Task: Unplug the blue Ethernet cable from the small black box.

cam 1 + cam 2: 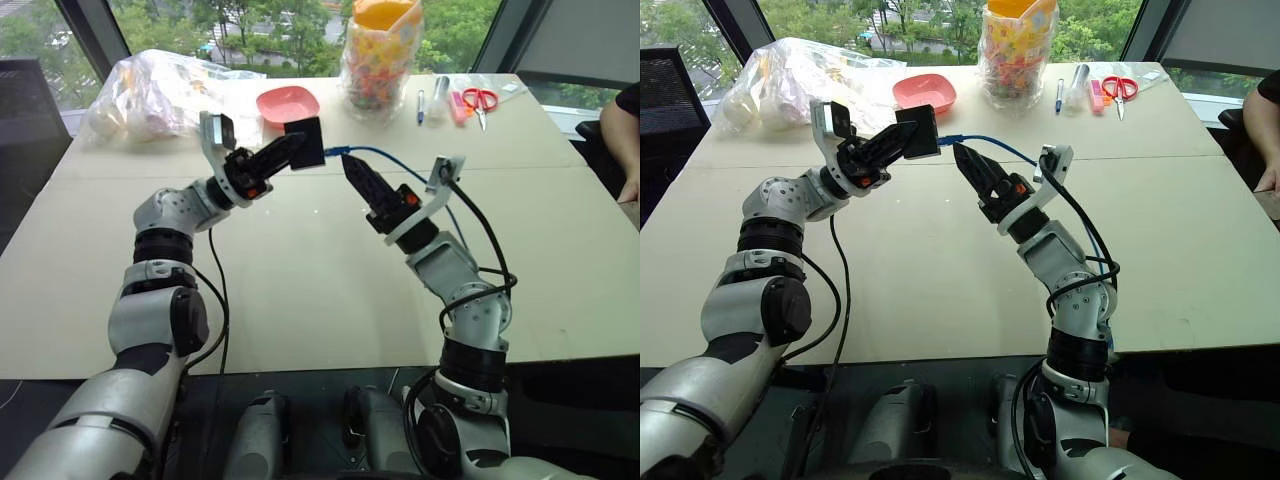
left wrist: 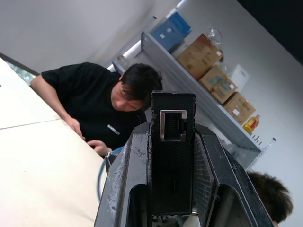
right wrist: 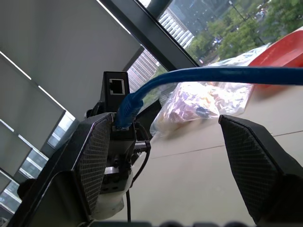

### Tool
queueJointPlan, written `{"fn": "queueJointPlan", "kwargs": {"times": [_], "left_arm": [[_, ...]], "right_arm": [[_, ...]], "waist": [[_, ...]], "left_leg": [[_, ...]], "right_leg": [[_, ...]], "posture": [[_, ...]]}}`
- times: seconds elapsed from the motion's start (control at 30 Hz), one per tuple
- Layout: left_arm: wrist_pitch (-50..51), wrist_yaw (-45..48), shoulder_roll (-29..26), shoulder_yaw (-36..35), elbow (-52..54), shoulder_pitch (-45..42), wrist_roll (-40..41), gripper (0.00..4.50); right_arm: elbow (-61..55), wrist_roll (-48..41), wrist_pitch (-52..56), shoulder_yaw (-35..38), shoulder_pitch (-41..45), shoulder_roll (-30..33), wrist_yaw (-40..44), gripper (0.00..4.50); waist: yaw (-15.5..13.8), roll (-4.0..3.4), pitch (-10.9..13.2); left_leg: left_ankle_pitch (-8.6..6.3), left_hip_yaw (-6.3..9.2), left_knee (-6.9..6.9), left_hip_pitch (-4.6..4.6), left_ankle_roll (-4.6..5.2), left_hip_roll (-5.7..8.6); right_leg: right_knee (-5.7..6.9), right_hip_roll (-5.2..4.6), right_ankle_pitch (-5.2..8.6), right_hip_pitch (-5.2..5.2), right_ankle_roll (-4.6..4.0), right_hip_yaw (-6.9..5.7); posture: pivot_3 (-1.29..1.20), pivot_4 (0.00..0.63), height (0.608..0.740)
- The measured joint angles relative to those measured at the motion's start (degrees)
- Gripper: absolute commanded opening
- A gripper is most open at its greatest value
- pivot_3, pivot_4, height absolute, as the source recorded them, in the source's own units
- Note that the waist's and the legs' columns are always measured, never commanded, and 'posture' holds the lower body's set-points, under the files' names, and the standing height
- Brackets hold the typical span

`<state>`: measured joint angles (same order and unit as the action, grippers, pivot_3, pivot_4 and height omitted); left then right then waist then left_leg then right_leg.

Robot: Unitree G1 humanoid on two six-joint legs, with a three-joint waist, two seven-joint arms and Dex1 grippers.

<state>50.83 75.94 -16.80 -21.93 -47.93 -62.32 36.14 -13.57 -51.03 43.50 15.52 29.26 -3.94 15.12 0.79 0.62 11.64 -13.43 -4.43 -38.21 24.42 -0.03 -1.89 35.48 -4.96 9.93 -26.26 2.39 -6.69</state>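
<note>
My left gripper [image 1: 295, 146] is shut on the small black box [image 1: 306, 143] and holds it raised over the table, tilted. In the left wrist view the box [image 2: 173, 161] sits between the two fingers [image 2: 124, 175], and one port [image 2: 171, 125] is empty. The blue Ethernet cable [image 1: 400, 163] runs from the box back past my right arm. Its plug end [image 3: 125, 111] is plugged into the socket just below the empty port. My right gripper [image 1: 350, 163] is open beneath the cable, nothing between its fingers [image 3: 246, 156].
At the far side of the table [image 1: 300, 280] stand a pink bowl [image 1: 287, 103], a clear plastic bag [image 1: 160, 92], a jar of colourful pieces [image 1: 380, 60], pens [image 1: 430, 100] and red scissors [image 1: 481, 100]. A person's arm [image 1: 628, 140] rests at the right edge.
</note>
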Motion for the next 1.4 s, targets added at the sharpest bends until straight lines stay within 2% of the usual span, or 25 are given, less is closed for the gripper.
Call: {"fn": "queueJointPlan", "kwargs": {"times": [0.43,0.53,0.7,0.73,1.2,1.27,1.33,1.4], "left_arm": [[2.64,-3.92,1.42,0.4,6.06,3.17,4.17,0.69],[2.71,-4.41,1.66,0.53,6.16,3.64,4.56,0.69],[2.83,-5.36,1.75,0.88,6.47,3.87,4.91,0.69],[2.82,-5.53,1.74,0.79,6.47,4.05,5.12,0.69],[1.85,-7.19,0.86,0.96,5.98,4.1,5.61,0.69],[1.22,-7.5,-1.68,0.74,4.59,4.12,5.61,0.69],[0.26,-7.42,-6.38,-1.0,3.67,4.18,5.63,0.69],[-1.02,-7.42,-9.28,-3.0,3.44,4.19,5.67,0.69]], "right_arm": [[0.77,-1.62,-1.44,-2.81,0.15,0.55,-0.01,3.71],[1.44,-2.07,-2.15,-3.05,0.22,0.46,0.05,2.91],[1.61,-2.6,-3.83,-3.79,1.01,0.26,0.37,0.31],[1.58,-2.99,-4.04,-3.91,1.06,0.16,0.61,0.05],[4.46,-5.06,-5.01,-3.97,2.36,1.19,-1.07,0.05],[7.89,-5.36,-5.68,-1.69,4.84,5.48,-1.92,0.05],[11.61,-5.11,-7.3,4.49,5.32,11.97,-2.66,0.05],[13.36,-4.86,-7.93,7.93,5.27,15.08,-2.74,0.05]], "waist": [[0.03,0.0,0.0],[0.03,0.0,0.0],[0.03,0.0,0.0],[0.03,0.0,0.0],[0.15,0.0,0.0],[0.17,0.0,0.0],[-0.14,0.0,0.0],[-0.06,0.0,0.0]], "left_leg": [[0.0,0.0,0.01,0.0,0.0,-0.01],[0.0,0.0,0.01,0.0,0.0,-0.01],[0.0,0.0,0.01,0.01,0.0,-0.01],[0.0,0.0,0.01,0.01,0.0,-0.01],[0.0,-0.01,0.01,0.01,0.0,-0.02],[0.0,-0.01,0.0,0.01,0.0,-0.01],[0.0,-0.01,0.02,0.05,0.0,0.02],[-0.03,-0.05,0.12,0.06,0.04,0.01]], "right_leg": [[-0.01,0.03,0.0,-0.02,0.0,0.01],[-0.01,0.03,0.0,-0.02,0.0,0.01],[-0.02,0.04,0.02,-0.02,0.03,0.0],[-0.02,0.04,0.02,-0.02,0.03,0.01],[-0.03,0.03,0.04,-0.03,0.06,0.01],[-0.02,0.04,0.03,-0.04,0.05,0.0],[-0.06,0.01,0.04,-0.06,0.05,0.0],[-0.15,0.01,0.01,-0.09,-0.01,0.01]], "posture": [[0.0,0.15,0.74],[0.0,0.15,0.74],[0.0,0.15,0.74],[0.0,0.15,0.74],[0.0,0.15,0.74],[0.0,0.15,0.74],[0.0,0.15,0.74],[0.0,0.15,0.74]]}}
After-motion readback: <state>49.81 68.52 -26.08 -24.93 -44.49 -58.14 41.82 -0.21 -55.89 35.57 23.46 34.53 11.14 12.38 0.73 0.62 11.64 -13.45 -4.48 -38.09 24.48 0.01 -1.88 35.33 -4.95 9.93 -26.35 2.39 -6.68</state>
